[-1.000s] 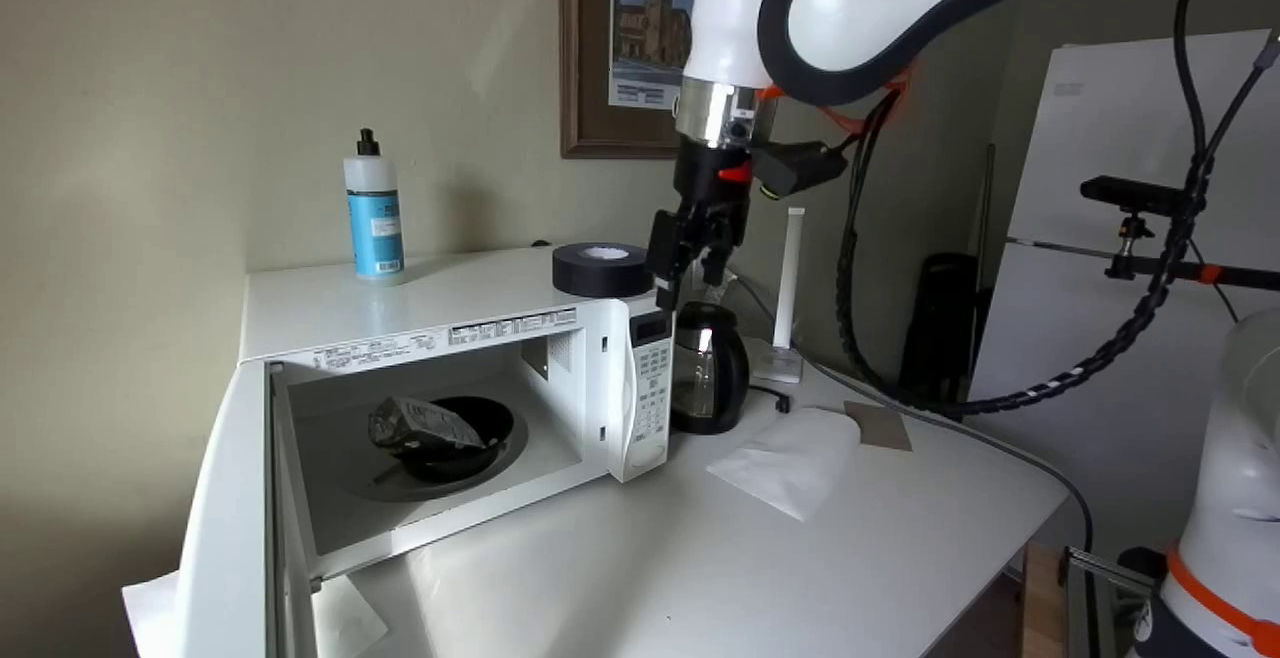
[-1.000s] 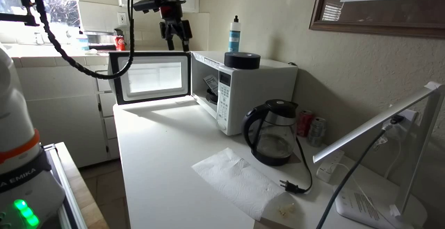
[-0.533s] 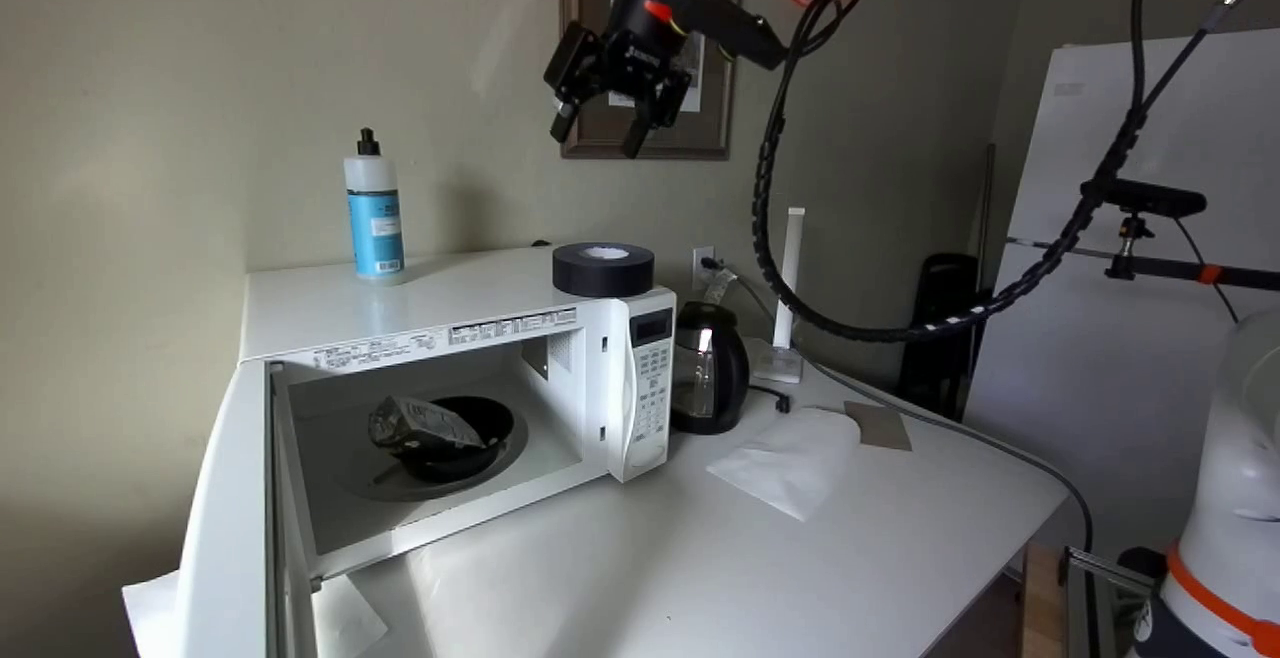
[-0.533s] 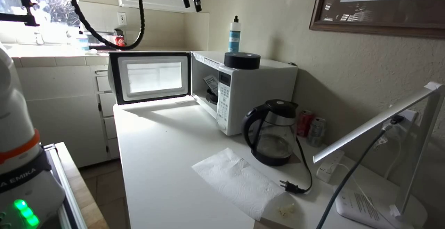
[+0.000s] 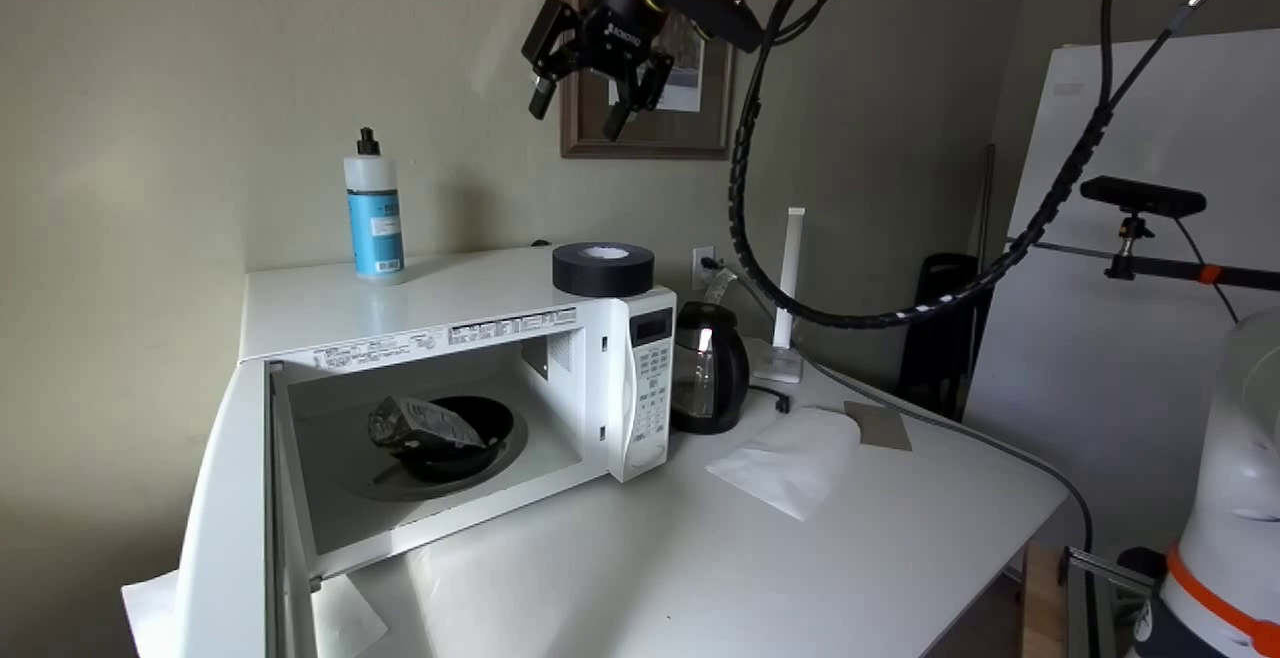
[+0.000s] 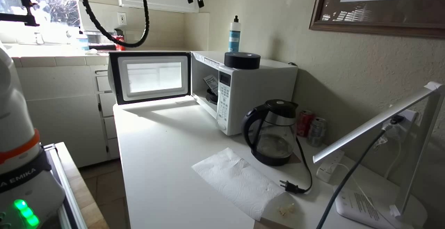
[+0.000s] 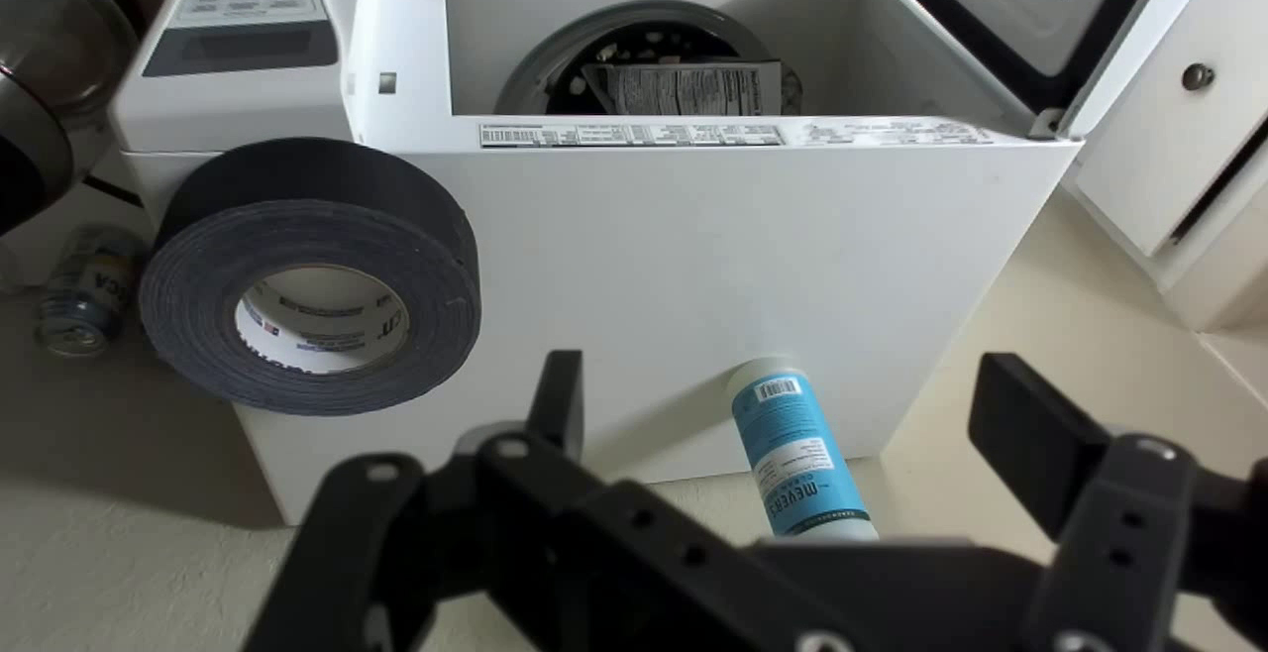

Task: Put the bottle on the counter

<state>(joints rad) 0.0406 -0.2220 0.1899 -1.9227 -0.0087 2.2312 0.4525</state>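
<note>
Currently, the blue bottle (image 5: 375,228) stands upright on top of the microwave (image 5: 470,283), at its door-hinge end and toward its rear edge. The microwave itself rests on the white bench (image 6: 156,173). The gripper (image 5: 578,116) is suspended higher than the microwave and well apart from it, directed obliquely downward. Its jaws are spread wide; in the wrist view, the bottle appears within the gap between them, farther off. A roll of black tape (image 5: 603,278) lies flat on top of the microwave, at the control-panel end. The microwave door (image 6: 153,77) is swung outward. Inside the microwave, a packet (image 5: 430,425) sits tilted in a dark dish (image 5: 498,421). The carafe (image 6: 273,135) stands upright on the bench, just beside the control-panel side of the microwave. A paper towel (image 6: 240,183) lies on the bench on that same side, near the microwave. Two cans (image 6: 316,131) stand on the same side, toward the rear of the microwave.
</note>
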